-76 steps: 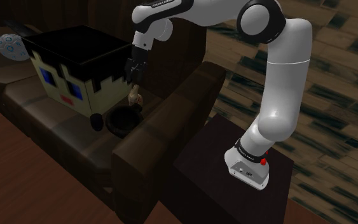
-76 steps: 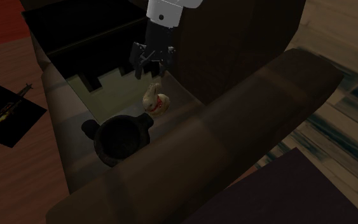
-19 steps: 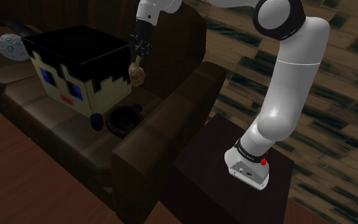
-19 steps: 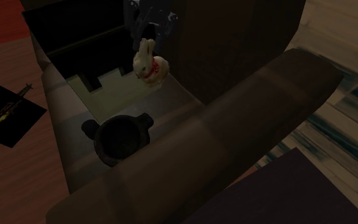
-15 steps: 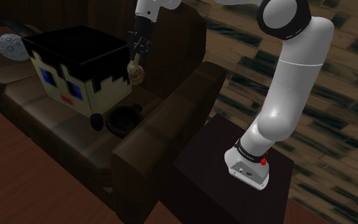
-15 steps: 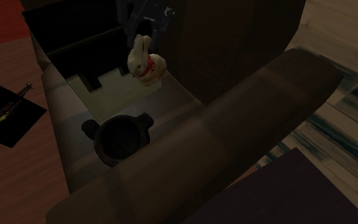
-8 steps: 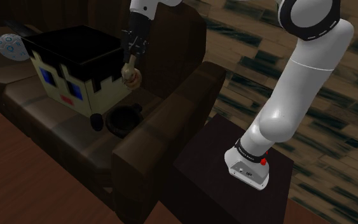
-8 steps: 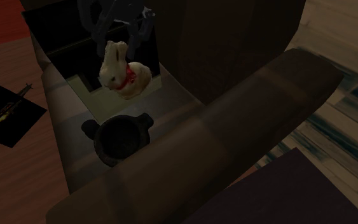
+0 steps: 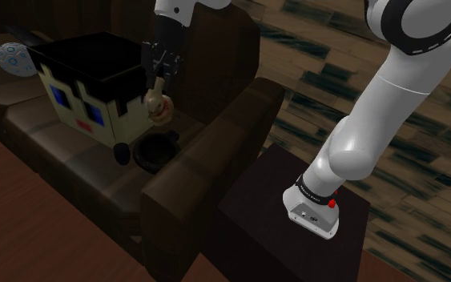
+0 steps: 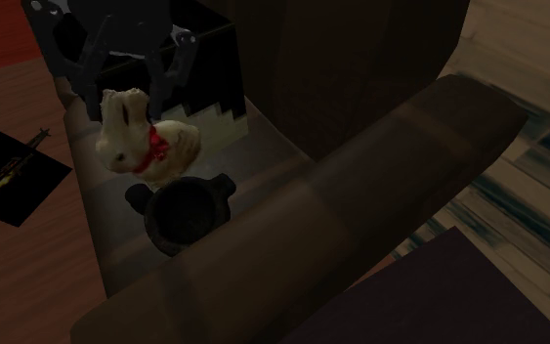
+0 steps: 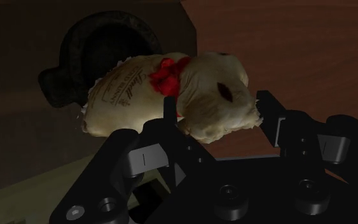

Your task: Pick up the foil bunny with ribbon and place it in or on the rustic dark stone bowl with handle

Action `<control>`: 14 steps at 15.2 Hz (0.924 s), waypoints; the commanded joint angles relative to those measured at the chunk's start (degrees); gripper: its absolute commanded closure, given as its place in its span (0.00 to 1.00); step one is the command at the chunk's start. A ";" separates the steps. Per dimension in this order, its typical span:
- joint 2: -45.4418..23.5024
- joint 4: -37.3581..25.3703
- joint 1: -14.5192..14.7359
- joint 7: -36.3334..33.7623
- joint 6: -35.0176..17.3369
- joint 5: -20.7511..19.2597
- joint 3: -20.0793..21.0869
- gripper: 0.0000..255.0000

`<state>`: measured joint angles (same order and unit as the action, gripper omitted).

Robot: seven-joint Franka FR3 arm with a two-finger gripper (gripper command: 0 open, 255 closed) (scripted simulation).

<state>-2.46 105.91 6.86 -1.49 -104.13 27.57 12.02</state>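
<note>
A pale gold foil bunny (image 9: 159,106) with a red ribbon hangs in the air over the brown sofa seat, and my black gripper (image 9: 160,78) is shut on its head end. In the second exterior view the bunny (image 10: 146,145) hangs from the gripper (image 10: 129,90) just above and to the left of the dark round bowl with handle (image 10: 187,213). The bowl (image 9: 156,151) stands on the seat by the sofa arm. In the wrist view the fingers (image 11: 168,112) clasp the bunny (image 11: 145,92), with the bowl (image 11: 98,51) beyond it.
A big blocky cube with a pixel face (image 9: 95,80) stands on the sofa close behind the bunny. The high sofa arm (image 9: 207,160) runs beside the bowl. A patterned ball (image 9: 11,58) lies far back. A black mat (image 10: 14,176) lies on the wooden floor.
The gripper has carried the bunny toward the shoulder view's left and a little lower, from near the sofa back toward the bowl. The grip is unchanged.
</note>
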 commanded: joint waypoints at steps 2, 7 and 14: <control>-0.25 1.81 0.23 0.55 -2.07 0.25 0.20 1.00; -1.12 4.51 0.39 1.98 -5.36 0.62 0.34 1.00; -2.81 7.76 0.64 3.99 -9.93 1.21 0.53 1.00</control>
<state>-5.02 113.14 7.47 2.14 -113.29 28.66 12.52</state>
